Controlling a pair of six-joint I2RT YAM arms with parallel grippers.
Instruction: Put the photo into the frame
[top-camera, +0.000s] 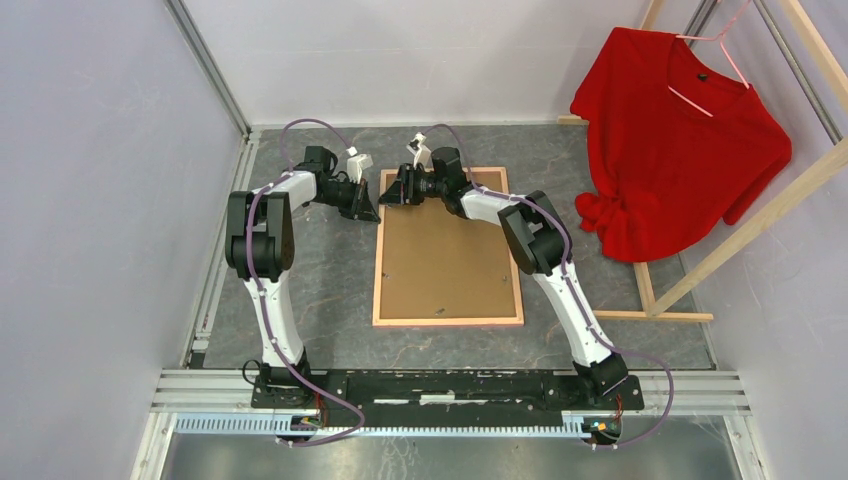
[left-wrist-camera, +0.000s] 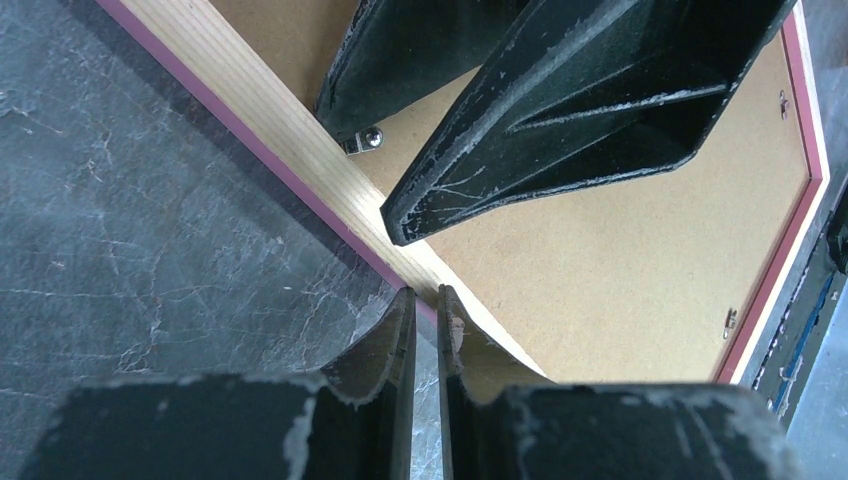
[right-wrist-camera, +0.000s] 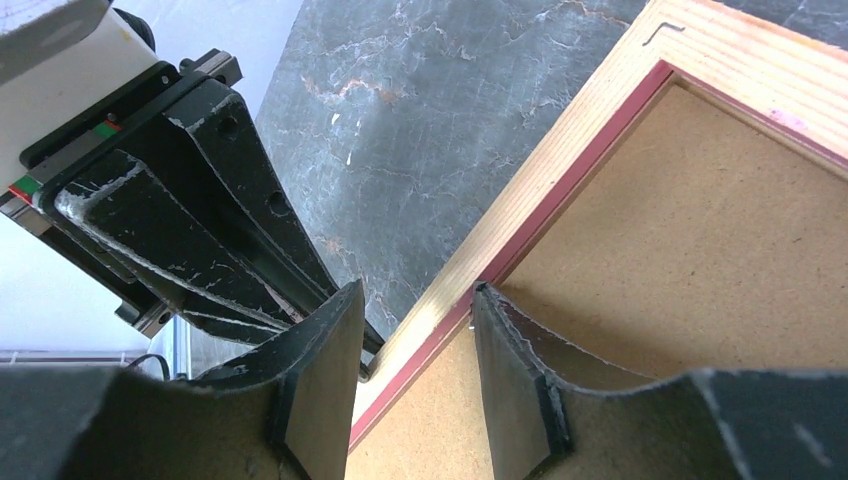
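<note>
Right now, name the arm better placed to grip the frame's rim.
Likely right: the right claw is open, straddling the frame's wooden rim; the left claw is nearly shut at its outer edge.

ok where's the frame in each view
top external: frame lies centre, brown back up.
left wrist: frame fills the right, edge running diagonally from upper left.
right wrist: frame fills the right half.
Shared landmark: its wooden left rim.
</note>
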